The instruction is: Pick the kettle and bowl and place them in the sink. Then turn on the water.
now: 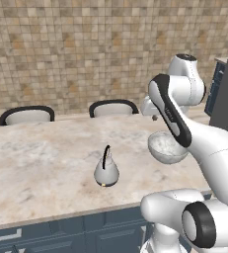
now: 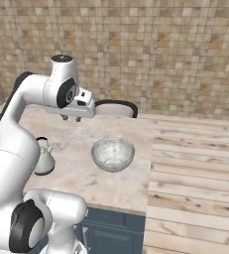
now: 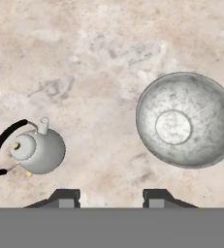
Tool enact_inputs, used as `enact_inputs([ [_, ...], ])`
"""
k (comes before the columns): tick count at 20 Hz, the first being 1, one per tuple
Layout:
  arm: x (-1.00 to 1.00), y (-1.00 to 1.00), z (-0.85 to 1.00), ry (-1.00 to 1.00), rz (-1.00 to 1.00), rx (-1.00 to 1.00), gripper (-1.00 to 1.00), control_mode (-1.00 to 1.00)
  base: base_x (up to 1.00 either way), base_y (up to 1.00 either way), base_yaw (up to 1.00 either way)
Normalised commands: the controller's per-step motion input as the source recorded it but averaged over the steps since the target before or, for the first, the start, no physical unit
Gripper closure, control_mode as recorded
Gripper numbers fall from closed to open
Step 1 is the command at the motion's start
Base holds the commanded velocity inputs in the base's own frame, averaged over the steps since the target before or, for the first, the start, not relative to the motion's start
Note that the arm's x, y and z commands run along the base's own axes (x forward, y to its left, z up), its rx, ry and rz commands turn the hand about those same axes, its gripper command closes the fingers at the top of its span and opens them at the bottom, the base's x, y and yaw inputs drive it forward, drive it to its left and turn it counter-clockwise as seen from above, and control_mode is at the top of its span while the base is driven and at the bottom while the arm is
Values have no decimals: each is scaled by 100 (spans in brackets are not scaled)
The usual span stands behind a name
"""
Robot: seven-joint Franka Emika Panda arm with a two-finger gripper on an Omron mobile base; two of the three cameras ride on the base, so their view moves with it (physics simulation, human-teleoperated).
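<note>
Mottled beige stone forms the tabletop (image 1: pixel 41 163) beneath a tan tiled wall (image 1: pixel 86 49). On it the kettle (image 3: pixel 37 150) stands upright, black handle arched, with the bowl (image 3: pixel 186 120) well apart beside it; both are untouched. Above the bare stone between them hangs the tool (image 3: pixel 112 197), jaws part open and empty. I judge the first pick should shift over the kettle, line the fingers (image 3: pixel 65 196) across the thin handle, then descend straight and close gently.
</note>
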Motion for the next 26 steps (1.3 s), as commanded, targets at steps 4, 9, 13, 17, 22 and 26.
enact_inputs([
  [4,4,-4,-10,0,0,0,-100,-100,0,0,0],
  [9,15,-13,-23,0,0,0,-100,-100,0,0,0],
  [13,17,-22,-26,1,0,0,-100,-100,0,0,0],
  [17,13,-25,-28,0,0,0,-100,-100,0,0,0],
  [22,20,-20,-28,1,0,0,-100,-100,0,0,0],
  [26,21,-14,-27,2,0,0,-100,-100,0,0,0],
])
